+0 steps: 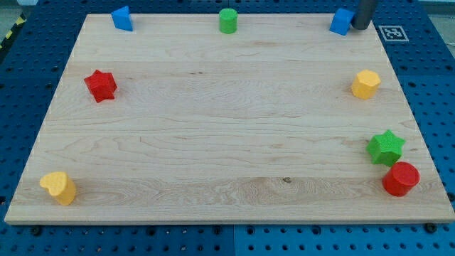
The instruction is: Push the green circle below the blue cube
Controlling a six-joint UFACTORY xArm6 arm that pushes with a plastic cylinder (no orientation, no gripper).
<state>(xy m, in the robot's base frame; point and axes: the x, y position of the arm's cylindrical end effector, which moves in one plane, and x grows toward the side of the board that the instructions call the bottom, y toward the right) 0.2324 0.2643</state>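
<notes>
Two blue blocks sit on this wooden surface (213,142), and that is the first hazard: the task names one blue cube without saying which. The green circle, a small green plastic cylinder (227,20), stands at the surface's top edge, about midway across. A blue block of wedge-like shape (122,18) lies at the top left corner; a blue cube-like block (341,22) lies at the top right, with my tip (362,28) touching or just beside its right side. No pincer exists on this arm, so nothing can be open or closed; the rod only pushes.

I judge that, from where it stands, the tip could shove that right-hand blue cube leftward and spoil the target. The cylinder is round, so an off-centre push may make it roll aside and slip off the rod. It also hugs the top edge, leaving little room to get behind it; a careless approach may knock it off the surface.

Farther off are a red star (100,85), a yellow block (58,187) at bottom left, a yellow hexagonal block (365,84), a green star (386,147) and a red cylinder (401,178), all well apart from the likely path.
</notes>
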